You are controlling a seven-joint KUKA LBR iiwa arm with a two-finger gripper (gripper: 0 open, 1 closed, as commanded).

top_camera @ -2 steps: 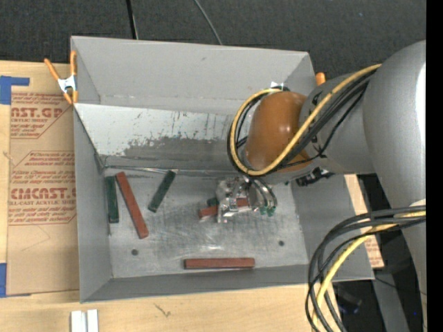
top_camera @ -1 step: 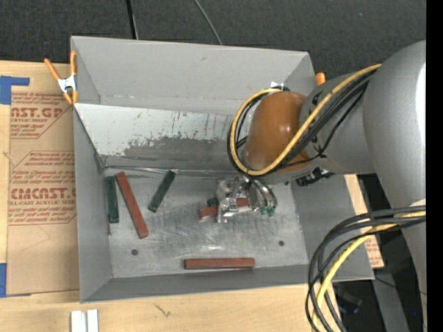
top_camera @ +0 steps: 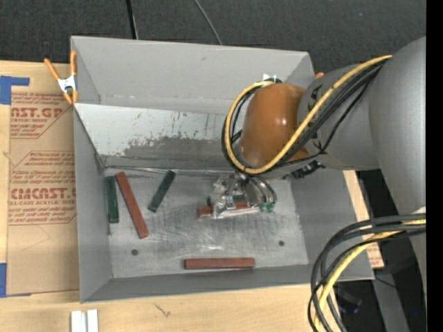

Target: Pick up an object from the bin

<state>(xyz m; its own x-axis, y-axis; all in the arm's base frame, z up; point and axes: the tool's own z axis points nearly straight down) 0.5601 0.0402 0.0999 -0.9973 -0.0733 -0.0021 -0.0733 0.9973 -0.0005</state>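
Observation:
My gripper is down at the bin floor, right of the middle. A short red-brown stick pokes out from under it to the left, and a small green piece shows at its right side. How the stick lies inside the gripper is hidden by the metal parts. A dark green stick lies slanted to the left of the gripper. A long red-brown stick lies flat near the front wall, below the gripper.
At the left of the bin a red-brown stick lies slanted beside an upright dark green stick. The arm with its orange cover and cables comes in from the right, above the gripper.

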